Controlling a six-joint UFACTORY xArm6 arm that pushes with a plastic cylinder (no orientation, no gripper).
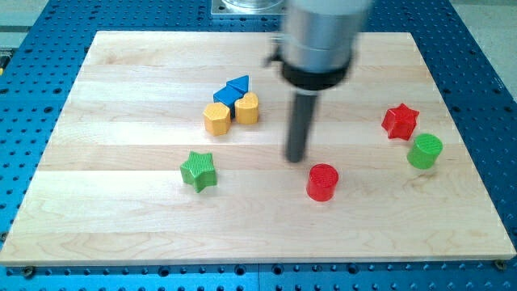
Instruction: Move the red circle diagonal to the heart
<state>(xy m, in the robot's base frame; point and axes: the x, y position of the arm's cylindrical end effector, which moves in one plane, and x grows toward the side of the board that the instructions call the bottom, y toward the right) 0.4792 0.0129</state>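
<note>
The red circle (322, 182) stands on the wooden board, right of centre and toward the view's bottom. My tip (296, 159) is just up and to the left of it, with a small gap between them. The yellow heart (247, 107) sits further up and to the left, in a tight cluster with a yellow hexagon (217, 118) on its left and a blue triangle (238, 85) above it.
A second blue block (224, 95) lies next to the triangle. A green star (199, 170) is at the centre left. A red star (399, 121) and a green circle (424, 151) stand near the board's right edge (477, 174).
</note>
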